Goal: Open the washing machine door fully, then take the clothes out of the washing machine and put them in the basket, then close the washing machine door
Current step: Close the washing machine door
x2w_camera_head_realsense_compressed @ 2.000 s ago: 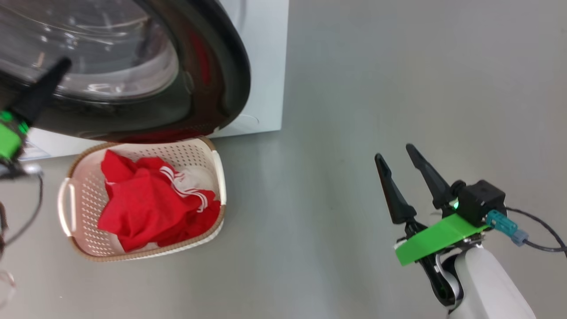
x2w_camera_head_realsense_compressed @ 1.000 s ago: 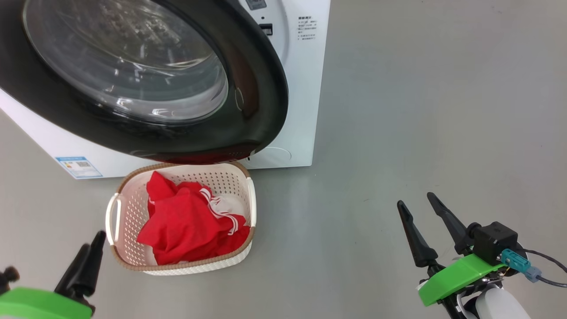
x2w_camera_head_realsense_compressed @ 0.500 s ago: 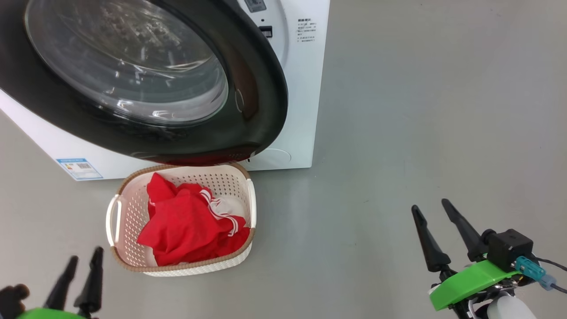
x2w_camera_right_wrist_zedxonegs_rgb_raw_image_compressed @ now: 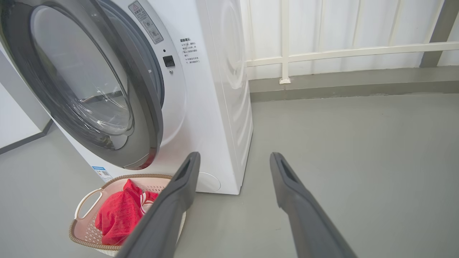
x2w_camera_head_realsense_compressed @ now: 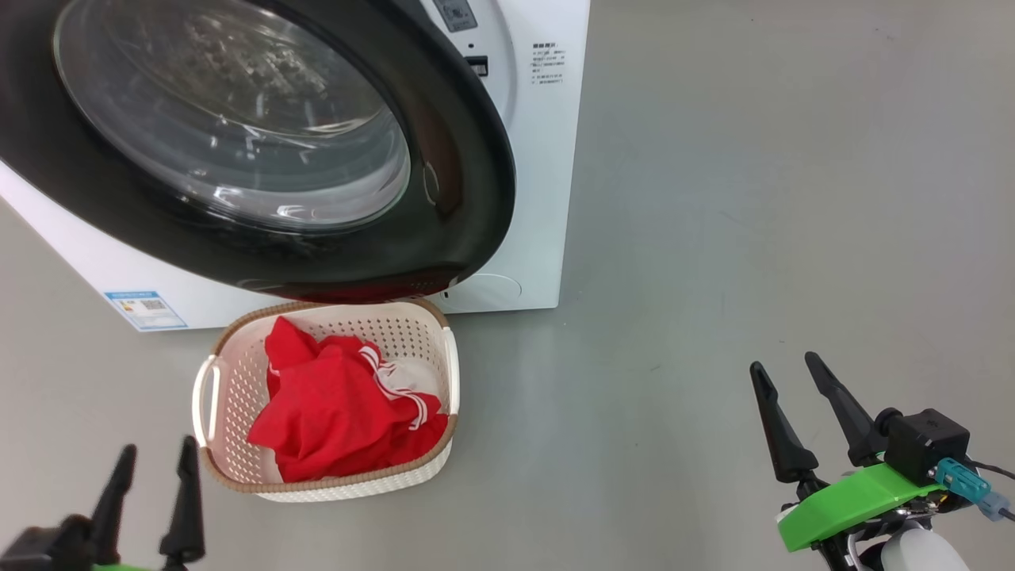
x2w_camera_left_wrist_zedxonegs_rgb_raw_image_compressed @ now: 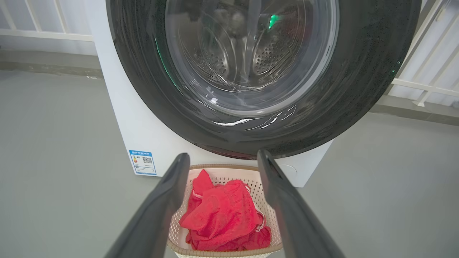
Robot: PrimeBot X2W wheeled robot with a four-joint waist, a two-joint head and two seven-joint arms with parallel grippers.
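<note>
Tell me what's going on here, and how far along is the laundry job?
Nothing is being handled right now. The red clothes lie in the perforated basket on the floor before the washing machine. Its door is swung open, standing out from the front. The left gripper and right gripper are open, empty, apart from everything.

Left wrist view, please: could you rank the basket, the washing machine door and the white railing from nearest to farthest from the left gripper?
From the left gripper:
1. The basket, low and just ahead of it.
2. The washing machine door, above and behind the basket.
3. The white railing, far back at the upper corners.
</note>
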